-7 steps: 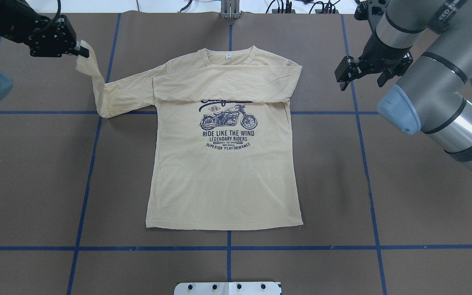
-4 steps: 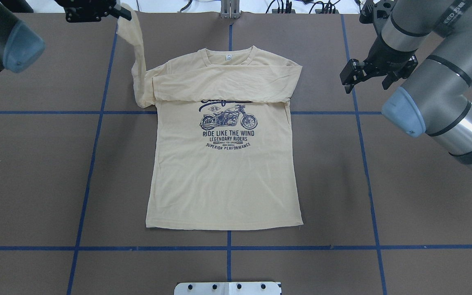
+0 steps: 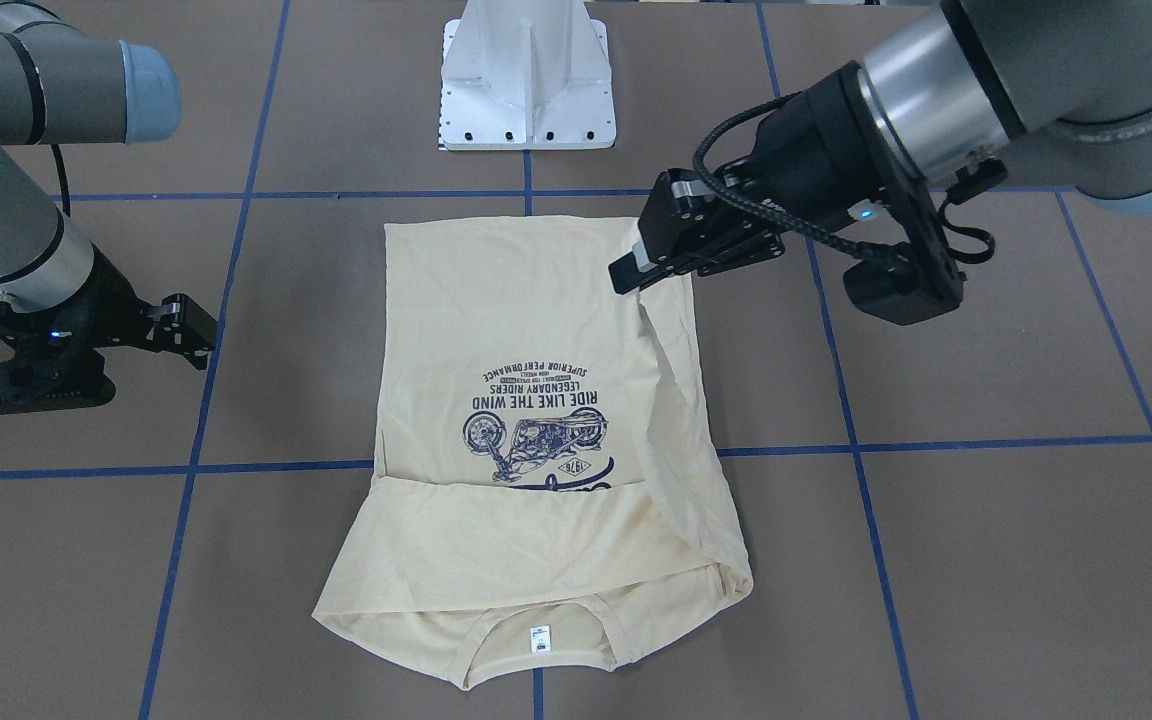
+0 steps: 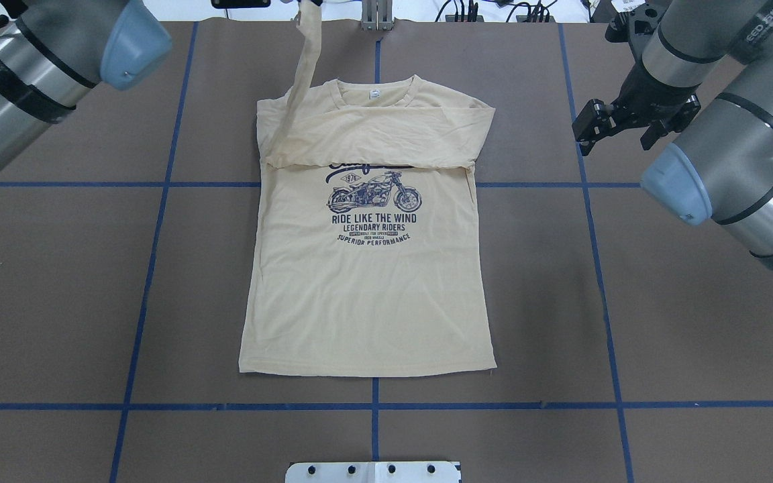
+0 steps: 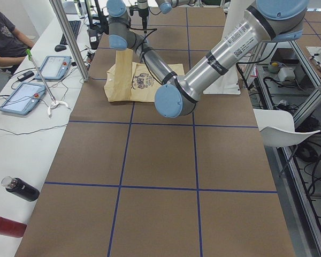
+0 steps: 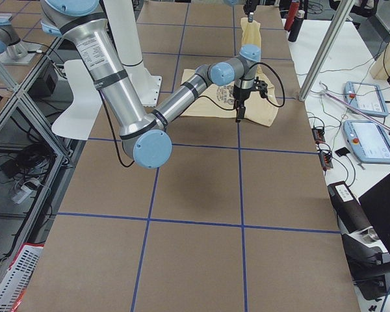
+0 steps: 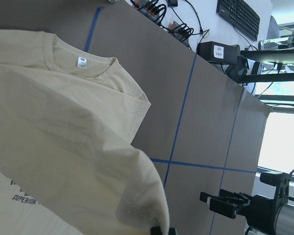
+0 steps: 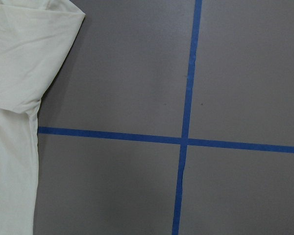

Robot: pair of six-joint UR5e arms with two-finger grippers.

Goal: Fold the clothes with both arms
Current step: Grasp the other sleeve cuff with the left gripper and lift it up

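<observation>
The clothes, a cream long-sleeved T-shirt, lie flat with the print up and the collar toward the table's far edge. One sleeve is folded across the chest. The other sleeve rises in a taut strip from the shoulder. My left gripper is shut on that sleeve's cuff and holds it in the air over the shirt body. The raised cloth covers the lower left part of the left wrist view. My right gripper hovers open and holds nothing, to the right of the shirt's shoulder.
The white pedestal base stands at the robot's side of the table. Blue tape lines grid the brown surface. Cables and plugs lie along the far edge. Tablets, bottles and a seated person are beside the table.
My left gripper has carried the sleeve cuff up and to the right, from beside the shirt to above its shoulder. The right gripper has drifted slightly right and stays open.
</observation>
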